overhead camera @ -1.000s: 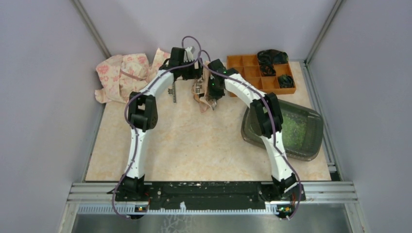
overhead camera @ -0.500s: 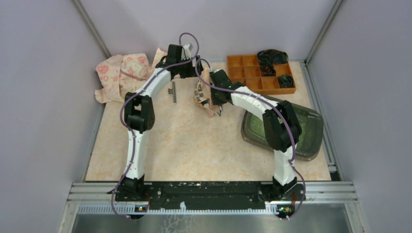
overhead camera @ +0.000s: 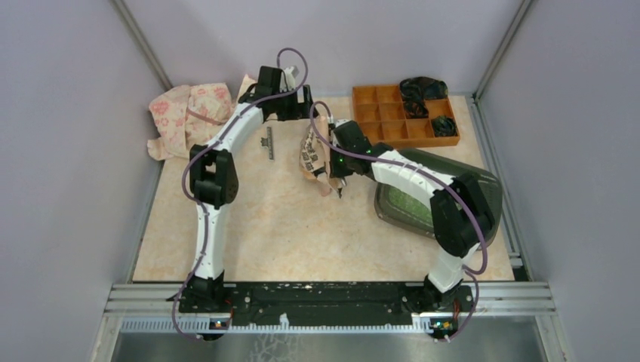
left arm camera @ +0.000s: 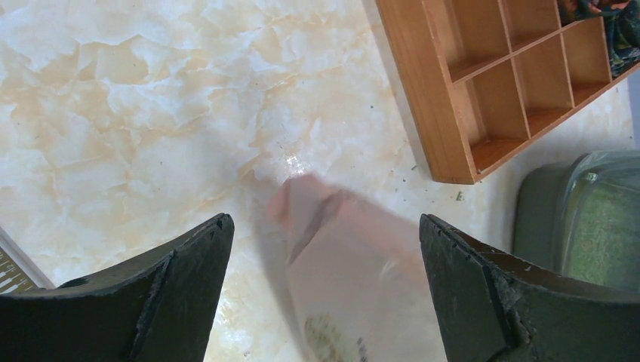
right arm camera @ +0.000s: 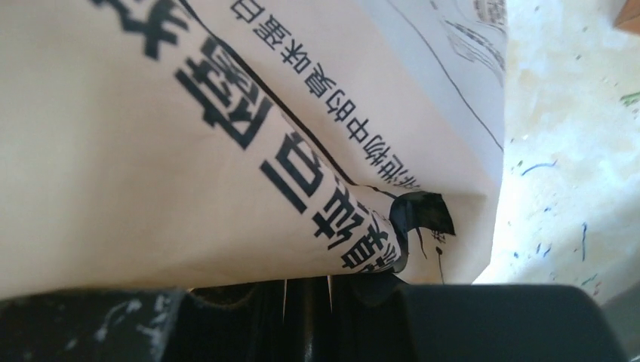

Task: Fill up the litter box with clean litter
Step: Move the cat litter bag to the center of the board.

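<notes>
As green litter (overhead camera: 407, 204) lines the dark litter box (overhead camera: 489, 197), right pincer (overhead camera: 330, 175) grips bag (overhead camera: 309, 151); left pincer (left arm camera: 324, 249) gapes.

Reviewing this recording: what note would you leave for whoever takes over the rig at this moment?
Left gripper: open, empty, over the table near the orange organiser.
Right gripper: shut on the printed paper bag, to the left of the litter box.
Done: clean litter already lies in the box.
Left: probably carry the bag over the box and pour more; what the bag still holds cannot be seen.
</notes>
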